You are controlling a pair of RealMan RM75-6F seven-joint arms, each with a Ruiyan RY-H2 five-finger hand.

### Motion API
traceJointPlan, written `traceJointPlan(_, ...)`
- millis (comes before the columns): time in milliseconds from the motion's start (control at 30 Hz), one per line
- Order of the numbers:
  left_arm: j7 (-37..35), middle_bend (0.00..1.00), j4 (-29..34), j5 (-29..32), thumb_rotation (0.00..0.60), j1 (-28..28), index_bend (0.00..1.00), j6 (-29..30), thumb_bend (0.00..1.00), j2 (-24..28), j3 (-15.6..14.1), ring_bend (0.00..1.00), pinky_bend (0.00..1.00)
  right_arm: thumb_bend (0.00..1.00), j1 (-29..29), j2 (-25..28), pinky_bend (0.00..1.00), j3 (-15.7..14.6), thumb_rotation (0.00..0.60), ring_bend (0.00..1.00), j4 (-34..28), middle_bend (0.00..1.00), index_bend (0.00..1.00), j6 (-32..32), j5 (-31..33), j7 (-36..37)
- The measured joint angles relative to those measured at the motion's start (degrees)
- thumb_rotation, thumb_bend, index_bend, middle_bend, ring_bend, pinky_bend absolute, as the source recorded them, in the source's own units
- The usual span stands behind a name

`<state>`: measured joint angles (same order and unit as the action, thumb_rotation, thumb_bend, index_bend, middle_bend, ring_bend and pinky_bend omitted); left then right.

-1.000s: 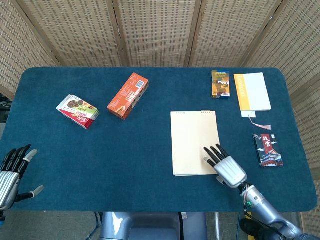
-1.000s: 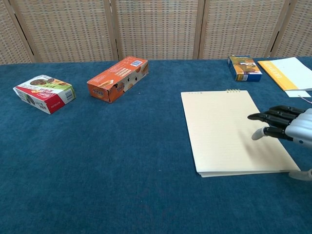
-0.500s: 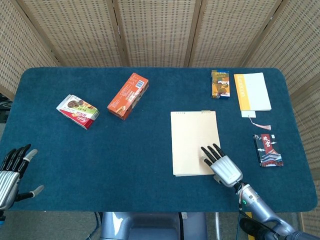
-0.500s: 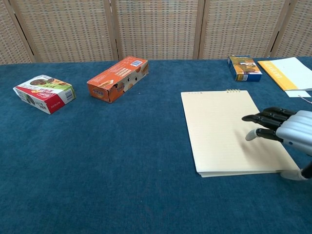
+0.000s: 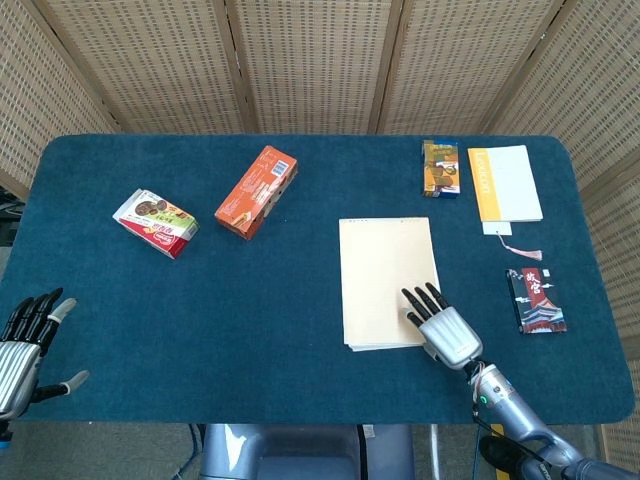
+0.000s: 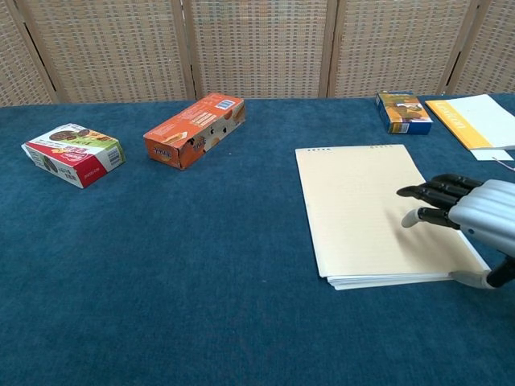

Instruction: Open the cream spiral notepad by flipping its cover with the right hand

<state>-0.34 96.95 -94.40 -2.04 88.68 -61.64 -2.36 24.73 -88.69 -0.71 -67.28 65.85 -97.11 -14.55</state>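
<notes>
The cream spiral notepad (image 5: 383, 268) (image 6: 360, 199) lies closed and flat on the blue table, right of centre, with its spiral edge at the far side. My right hand (image 5: 441, 324) (image 6: 461, 212) lies over the pad's near right corner, its dark fingers stretched out flat and apart above the cover, holding nothing. The thumb (image 6: 471, 279) sits beside the pad's near right edge. My left hand (image 5: 26, 344) hovers at the table's near left corner, fingers spread and empty; it shows only in the head view.
An orange box (image 5: 257, 191) (image 6: 195, 129) and a red-and-white box (image 5: 155, 222) (image 6: 72, 153) lie at the left. A small snack box (image 5: 440, 168) (image 6: 402, 112) and a yellow-white booklet (image 5: 504, 183) (image 6: 475, 121) lie at the far right. A dark card pack (image 5: 536, 300) is beside my right hand.
My right hand has moved a little to the left above the cover. The notepad has shifted slightly left and away with it. The cover stays flat; the left hand has not moved.
</notes>
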Motion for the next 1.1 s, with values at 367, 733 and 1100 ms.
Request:
traceJointPlan(367,0.05,0.0,0.06,0.05,0.6,0.0,0.0,-0.03,0.0,0.0,0.01,0.0,0.0,0.34,0.45,-1.88,0.0,-0.27,0.6,0.0,1.84,0.03,0.21,0.05,1.02,-0.62)
traceJointPlan(733,0.26,0.0,0.15,0.25,0.6,-0.08,0.0,-0.26,0.0,-0.03,0.09,0.0,0.0,0.44,1.01,-4.53,0.04,0.93,0.6,0.03,4.98,0.05,0.21,1.25,2.21,-1.03)
traceJointPlan(1100,0.37,0.0,0.33,0.57,0.6,-0.22,0.0,-0.55,0.0,0.01,0.21,0.0,0.0,0.52,1.59,-7.8,0.08,2.39,0.6,0.07,8.91,0.06,0.21,4.51,2.53,0.0)
